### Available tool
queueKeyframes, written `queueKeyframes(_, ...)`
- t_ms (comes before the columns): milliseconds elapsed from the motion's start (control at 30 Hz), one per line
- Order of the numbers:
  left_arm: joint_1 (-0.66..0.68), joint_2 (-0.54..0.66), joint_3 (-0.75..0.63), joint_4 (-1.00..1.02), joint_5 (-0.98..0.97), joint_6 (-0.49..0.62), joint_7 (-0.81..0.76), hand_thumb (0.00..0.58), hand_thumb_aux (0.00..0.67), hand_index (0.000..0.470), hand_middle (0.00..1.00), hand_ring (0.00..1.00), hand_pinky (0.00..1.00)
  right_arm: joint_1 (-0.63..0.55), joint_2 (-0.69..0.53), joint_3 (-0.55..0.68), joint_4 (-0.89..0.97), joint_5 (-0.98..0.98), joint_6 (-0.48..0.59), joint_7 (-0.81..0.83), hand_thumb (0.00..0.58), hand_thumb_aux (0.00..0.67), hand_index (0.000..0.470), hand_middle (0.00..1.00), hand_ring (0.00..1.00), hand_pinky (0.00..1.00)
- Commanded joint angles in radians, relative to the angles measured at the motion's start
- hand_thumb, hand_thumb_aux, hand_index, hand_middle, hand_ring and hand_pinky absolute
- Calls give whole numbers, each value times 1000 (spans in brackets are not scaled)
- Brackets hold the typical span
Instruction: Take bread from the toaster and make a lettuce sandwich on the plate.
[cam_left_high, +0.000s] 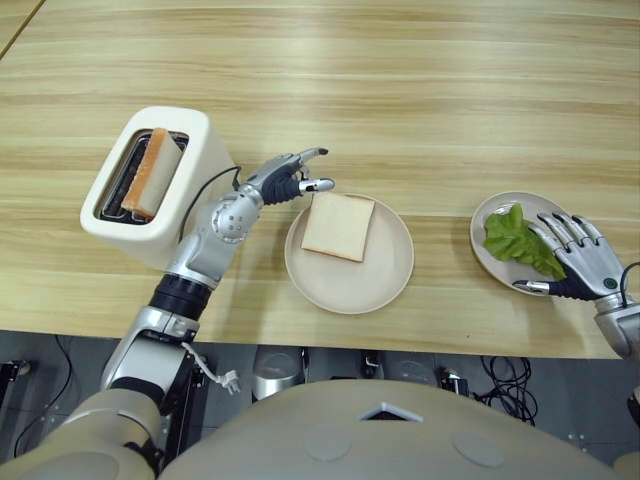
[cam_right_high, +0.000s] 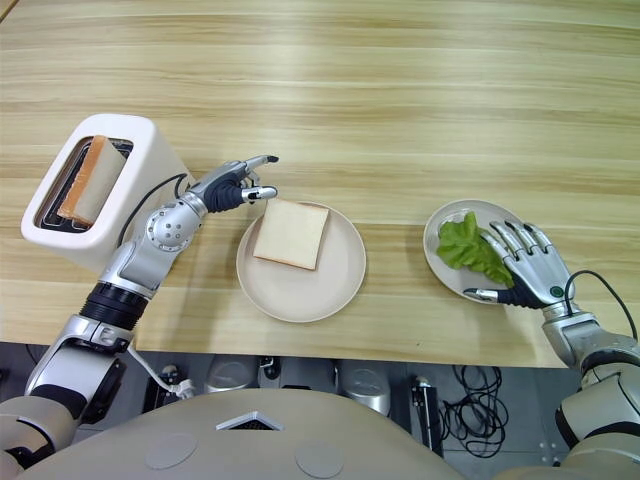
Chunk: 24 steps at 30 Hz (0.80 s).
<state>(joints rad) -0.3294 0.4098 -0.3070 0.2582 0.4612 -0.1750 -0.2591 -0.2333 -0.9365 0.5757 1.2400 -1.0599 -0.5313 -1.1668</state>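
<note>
Left fingers (cam_left_high: 312, 154): stretched out and slightly spread, gripping nothing; the tips point toward the upper right of the frame.
Left hand (cam_left_high: 285, 182): left of centre, just beside the upper-left rim of the large plate, close to the near corner of the bread slice (contact with the rim cannot be told).
Right fingers (cam_left_high: 557, 226): splayed and straight, not curled around anything; the tips lie over the right edge of the lettuce (whether they press on it cannot be told).
Right hand (cam_left_high: 587, 262): lower right of the frame, palm down over the right side of the small plate, thumb running along its lower rim.
Lettuce (cam_left_high: 513, 238): one green leaf lying on the small plate, partly under the right fingertips.
Small plate (cam_left_high: 492, 210): right of the frame, near the table's front edge, well apart from the large plate.
Bread slice (cam_left_high: 338, 226): pale square, lying flat in the upper-left part of the large plate.
Large plate (cam_left_high: 352, 283): round, beige, at centre frame, between the toaster and the small plate.
Toaster (cam_left_high: 196, 140): cream, upper left of the frame, just left of the left forearm.
Toast (cam_left_high: 152, 172): one slice standing in the toaster's right-hand slot, crust showing above it (the other slot looks dark).
Table (cam_left_high: 420, 80): light wood, carrying everything above.
</note>
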Motion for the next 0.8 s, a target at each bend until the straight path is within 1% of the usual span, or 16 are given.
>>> queueKeyframes(33, 18, 2, 2, 1, 4, 13, 3, 0, 0, 0, 1000, 1000, 1000, -9, 10, 12, 13, 27, -12, 25, 466, 373, 256, 0, 0, 0)
queueKeyframes(67, 18, 1, 1, 3, 5, 14, 3, 0, 0, 0, 1000, 1000, 1000, -10, 10, 14, 12, 31, -16, 26, 493, 410, 281, 0, 0, 0)
queueKeyframes(100, 19, 1, 0, 4, 6, 14, 3, 0, 0, 0, 1000, 1000, 1000, -13, 10, 16, 11, 34, -17, 27, 493, 410, 281, 0, 0, 0)
queueKeyframes(167, 18, 0, -1, 6, 6, 14, 3, 0, 0, 0, 1000, 1000, 1000, -16, 11, 18, 9, 37, -23, 27, 508, 434, 298, 0, 0, 0)
queueKeyframes(233, 17, 0, -2, 7, 8, 14, 4, 0, 0, 0, 1000, 1000, 1000, -19, 13, 18, 13, 39, -26, 28, 508, 434, 298, 0, 0, 0)
queueKeyframes(367, 13, -4, -2, 8, 7, 13, 7, 0, 0, 0, 1000, 1000, 1000, -25, 18, 21, 6, 46, -33, 35, 530, 473, 325, 0, 0, 0)
queueKeyframes(433, 12, -5, -3, 10, 6, 13, 6, 0, 0, 0, 1000, 1000, 1000, -26, 24, 24, 8, 48, -34, 39, 551, 520, 357, 0, 0, 0)
queueKeyframes(500, 12, -6, -3, 10, 6, 13, 5, 0, 0, 0, 1000, 1000, 1000, -27, 28, 27, 12, 50, -33, 40, 572, 591, 406, 0, 0, 0)
queueKeyframes(533, 12, -6, -3, 10, 6, 14, 4, 0, 0, 0, 1000, 1000, 1000, -28, 28, 28, 11, 51, -35, 41, 580, 670, 460, 0, 0, 0)
queueKeyframes(800, 15, -6, -2, 12, 5, 12, 7, 0, 0, 0, 1000, 1000, 1000, -50, 27, 11, 0, 98, -80, 65, 580, 670, 460, 0, 0, 0)
